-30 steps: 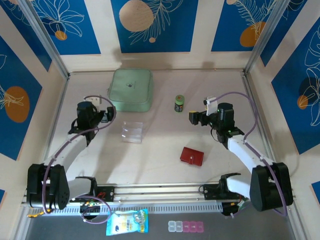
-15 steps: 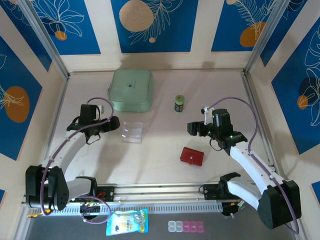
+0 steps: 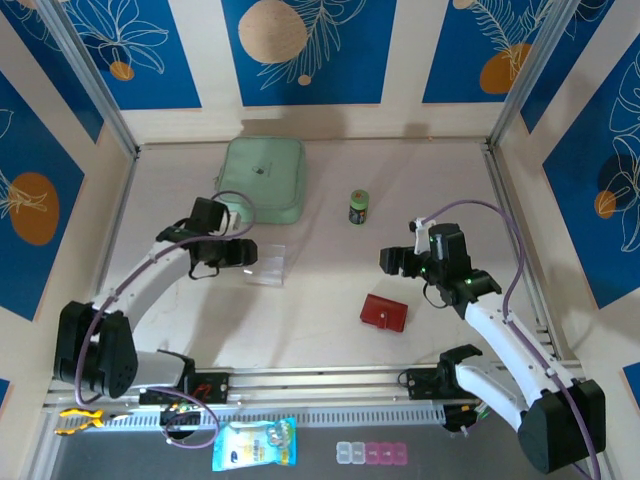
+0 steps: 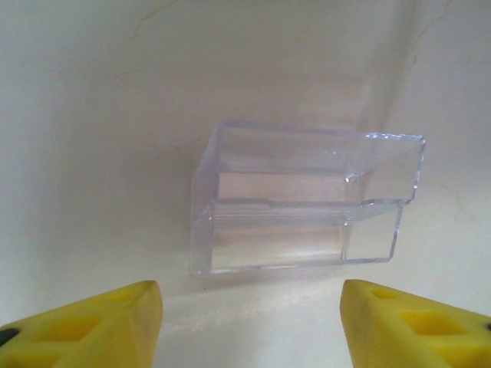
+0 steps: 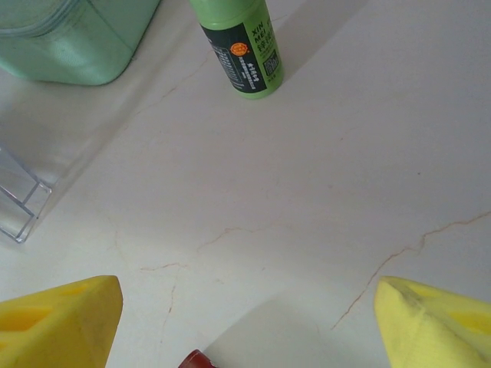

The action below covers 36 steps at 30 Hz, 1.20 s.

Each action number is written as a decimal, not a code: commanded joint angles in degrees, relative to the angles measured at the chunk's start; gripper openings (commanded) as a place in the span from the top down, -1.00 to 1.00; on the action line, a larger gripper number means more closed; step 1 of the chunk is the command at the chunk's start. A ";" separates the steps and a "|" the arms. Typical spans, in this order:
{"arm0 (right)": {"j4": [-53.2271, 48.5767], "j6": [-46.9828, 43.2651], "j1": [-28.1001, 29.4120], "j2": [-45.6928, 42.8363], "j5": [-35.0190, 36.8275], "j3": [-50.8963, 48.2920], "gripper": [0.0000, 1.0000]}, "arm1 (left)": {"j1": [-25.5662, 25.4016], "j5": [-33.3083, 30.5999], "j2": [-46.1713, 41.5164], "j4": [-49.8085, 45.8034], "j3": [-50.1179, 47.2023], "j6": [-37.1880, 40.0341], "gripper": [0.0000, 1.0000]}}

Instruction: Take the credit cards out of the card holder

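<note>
The card holder (image 3: pixel 384 313), a small red wallet, lies shut on the table right of centre; one red corner of it (image 5: pixel 198 359) shows at the bottom edge of the right wrist view. The credit cards are hidden. My right gripper (image 3: pixel 392 262) hovers just behind the wallet, open and holding nothing (image 5: pixel 247 322). My left gripper (image 3: pixel 243 253) is at the left edge of a clear plastic stand (image 3: pixel 266 263). In the left wrist view its yellow fingers (image 4: pixel 84 326) stand apart with nothing between them, the stand (image 4: pixel 303 203) just ahead.
A mint-green square case (image 3: pixel 262 180) sits at the back left. A small green bottle (image 3: pixel 359 207) stands behind the right gripper and also appears as the bottle (image 5: pixel 239 47) in the right wrist view. Wall panels enclose the table on three sides.
My left gripper has swung right, up to the clear stand. The right gripper has come slightly nearer, towards the wallet. The wallet has not moved.
</note>
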 commanded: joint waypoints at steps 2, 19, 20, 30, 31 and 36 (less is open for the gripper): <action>-1.35 0.55 0.12 -1.52 1.44 -0.56 -0.72 | -1.47 -4.13 3.42 -5.05 3.29 3.88 -0.16; -1.62 0.70 -0.43 -1.90 2.94 -1.10 -0.74 | -1.71 -5.56 14.97 -5.39 8.28 3.29 0.24; -1.63 0.59 -0.44 -1.91 3.03 -1.13 -0.74 | -1.72 -5.92 15.18 -5.52 8.44 3.34 0.29; -2.17 0.67 -0.79 -2.30 3.69 -1.51 -0.75 | -1.99 -6.91 16.30 -5.55 8.55 3.09 0.56; -2.10 0.69 -0.87 -2.46 3.74 -1.60 -0.76 | -2.01 -6.90 16.52 -5.59 8.70 3.12 0.58; -2.18 0.58 -0.96 -2.82 3.65 -1.65 -0.76 | -2.43 -7.87 17.11 -5.94 9.04 2.96 0.73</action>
